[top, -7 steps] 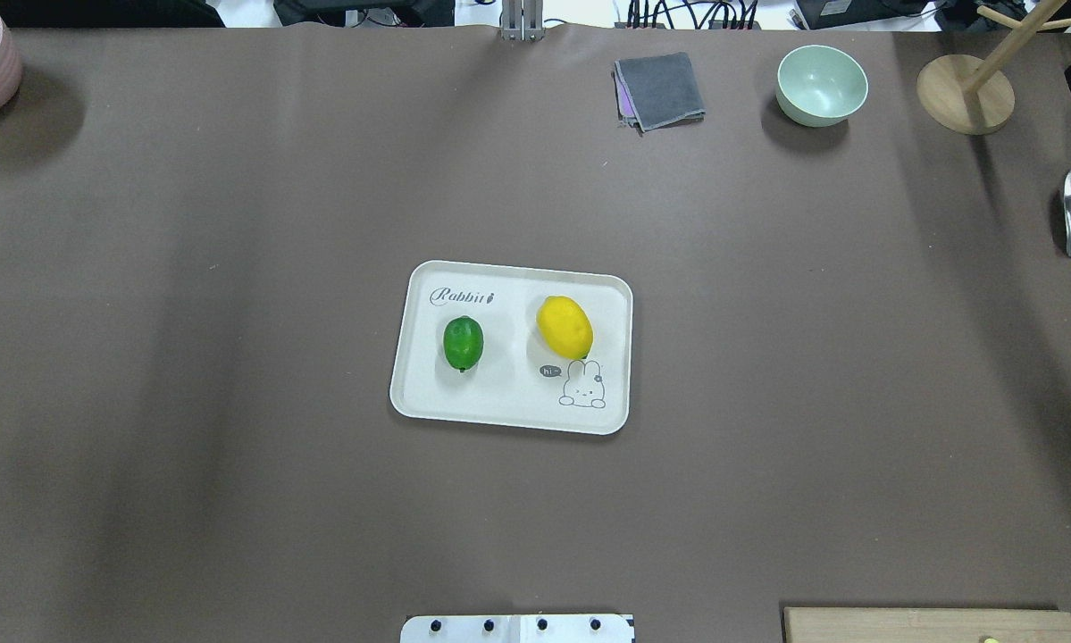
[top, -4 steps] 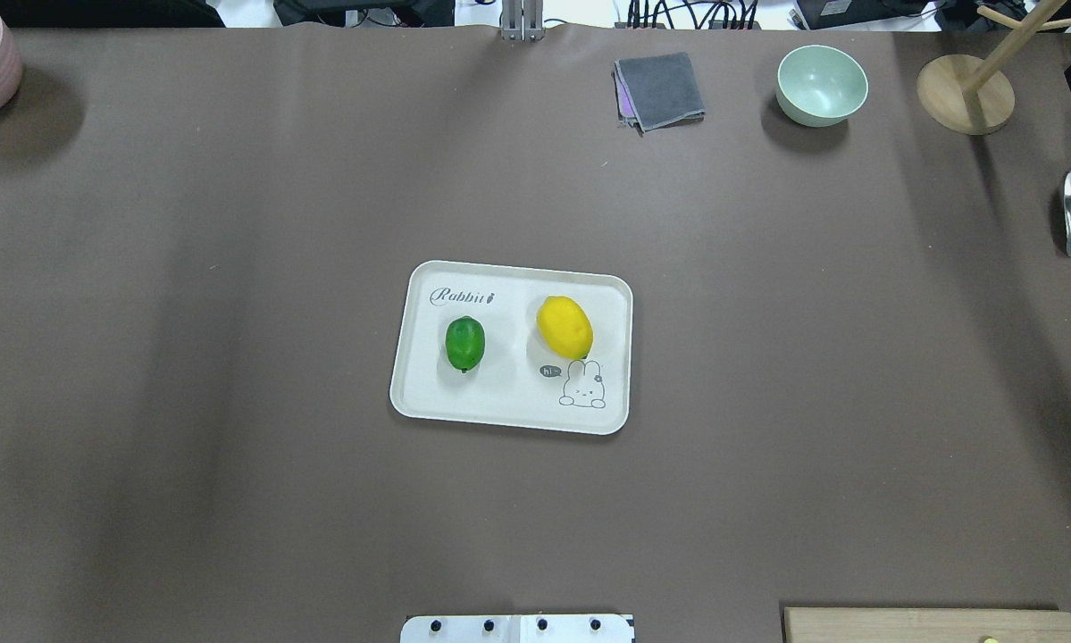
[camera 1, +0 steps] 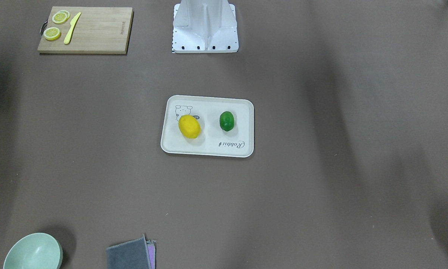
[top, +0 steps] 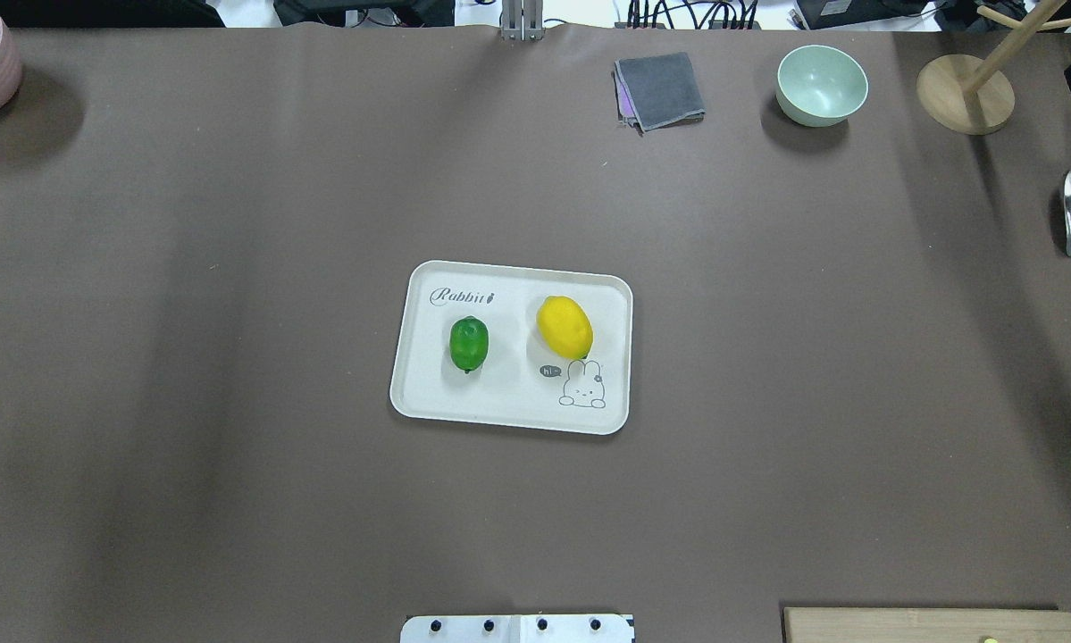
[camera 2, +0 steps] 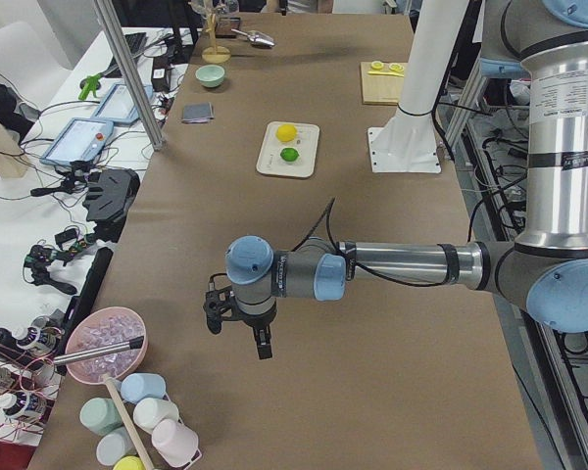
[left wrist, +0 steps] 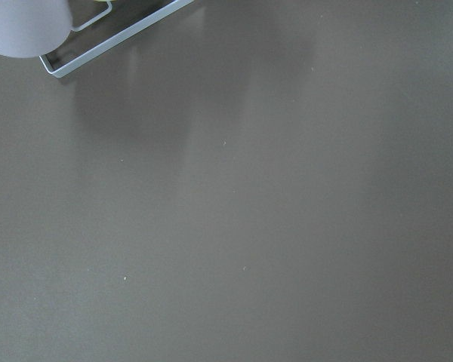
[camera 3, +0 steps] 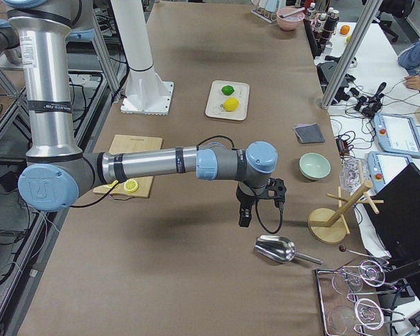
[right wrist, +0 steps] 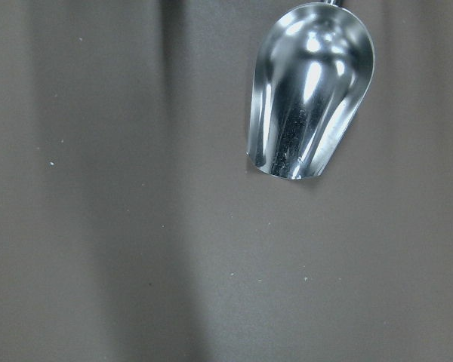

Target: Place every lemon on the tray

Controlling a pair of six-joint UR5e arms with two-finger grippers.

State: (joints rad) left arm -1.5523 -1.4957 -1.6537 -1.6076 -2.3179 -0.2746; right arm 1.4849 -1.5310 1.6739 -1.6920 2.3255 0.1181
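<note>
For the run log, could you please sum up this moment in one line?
yellow lemon: on tray | green lemon: on tray | left gripper, right gripper: away from tray, state unclear

Green lemon (top: 469,344) slightly rightward.

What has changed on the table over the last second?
The green lemon has rolled slightly toward the yellow lemon on the tray, without touching it. Nothing visibly was taken hold of or let go. The yellow lemon and the tray lie as before.
</note>
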